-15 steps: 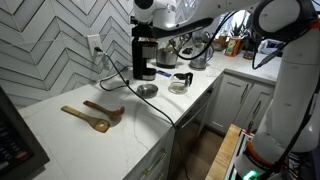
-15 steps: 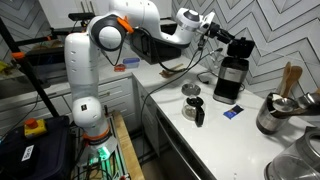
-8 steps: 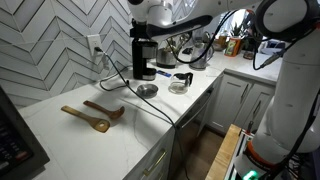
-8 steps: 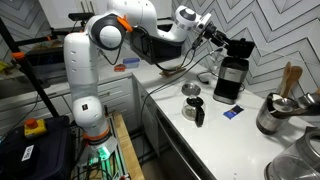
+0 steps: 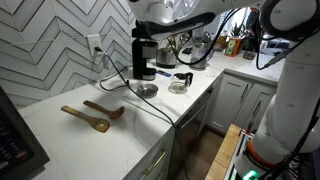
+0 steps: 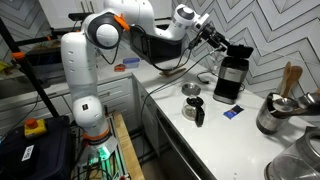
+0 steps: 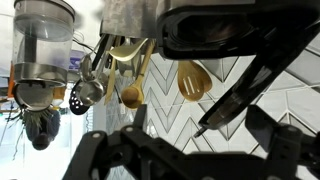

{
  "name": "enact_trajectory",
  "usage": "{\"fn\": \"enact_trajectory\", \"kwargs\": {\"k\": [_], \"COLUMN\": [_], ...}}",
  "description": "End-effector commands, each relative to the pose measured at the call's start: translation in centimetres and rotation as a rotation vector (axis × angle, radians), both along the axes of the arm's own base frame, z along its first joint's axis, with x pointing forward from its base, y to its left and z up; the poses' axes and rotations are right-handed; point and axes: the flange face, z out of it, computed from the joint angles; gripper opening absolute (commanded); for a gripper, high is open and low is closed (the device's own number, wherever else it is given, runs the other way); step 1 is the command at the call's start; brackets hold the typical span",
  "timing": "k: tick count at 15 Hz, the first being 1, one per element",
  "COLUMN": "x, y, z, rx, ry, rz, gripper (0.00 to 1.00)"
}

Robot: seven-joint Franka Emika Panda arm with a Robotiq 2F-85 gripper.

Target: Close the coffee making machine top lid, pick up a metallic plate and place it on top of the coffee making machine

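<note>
The black coffee making machine (image 5: 145, 58) stands at the back of the white counter, also in an exterior view (image 6: 231, 80). Its top lid (image 6: 238, 48) stands raised and tilted open; in the wrist view the lid (image 7: 215, 30) is a dark slab close ahead. My gripper (image 6: 212, 32) hovers right beside the raised lid, jaws spread and empty; the wrist view shows it (image 7: 190, 142) with fingers wide apart. The metallic plate (image 5: 147, 90) lies flat on the counter in front of the machine, also in an exterior view (image 6: 191, 90).
A glass carafe (image 5: 180, 82) stands beside the plate. Wooden spoons (image 5: 92, 114) lie nearer the camera. A power cord (image 5: 165, 112) crosses the counter. A metal pot with utensils (image 6: 277, 112) and a blue item (image 6: 231, 112) sit near the machine. The herringbone wall is behind.
My gripper has shifted slightly down and closer to the raised lid. The lid, plate and carafe have not moved.
</note>
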Motion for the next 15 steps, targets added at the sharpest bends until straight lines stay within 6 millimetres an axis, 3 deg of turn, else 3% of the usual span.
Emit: {"fn": "enact_trajectory", "kwargs": {"k": [1,9,15], "x": [-1.8,-3.8,-4.9], "y": [-1.4,-3.3,-3.1], "z": [-0.6,-2.4,-3.6], "rx": [0.059,0.256,0.424], "ry": [-0.041,-0.077,-0.019], "rz": [-0.019,-0.101,-0.095], "gripper": [1.0,1.0,1.0]}}
